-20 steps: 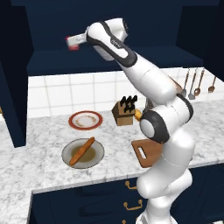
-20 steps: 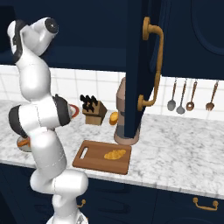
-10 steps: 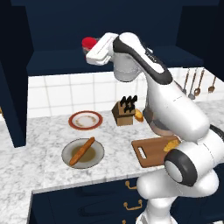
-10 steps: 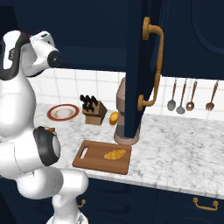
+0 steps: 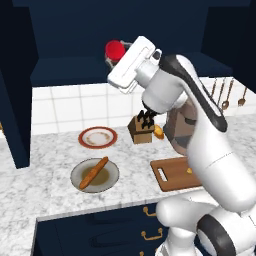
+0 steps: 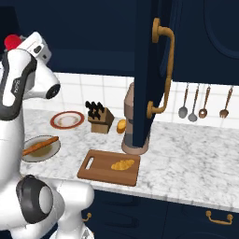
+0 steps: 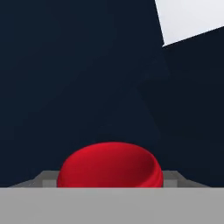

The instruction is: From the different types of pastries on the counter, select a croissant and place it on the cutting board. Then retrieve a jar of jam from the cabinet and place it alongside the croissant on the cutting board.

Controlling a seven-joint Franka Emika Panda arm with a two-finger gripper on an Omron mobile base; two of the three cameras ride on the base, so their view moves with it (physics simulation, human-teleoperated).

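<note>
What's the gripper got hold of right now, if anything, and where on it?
The gripper holds the red jar of jam, one finger on each side of its round body, seemingly near the red end.

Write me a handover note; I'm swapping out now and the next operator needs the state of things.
Gripper: closed on the red jar, one finger each side, held up by the cabinet.
Croissant: on the cutting board, towards the end away from the slot.
Done: croissant placed; jar in grip.
Left: bring the jar down, set it on the board beside the croissant, let go.
</note>
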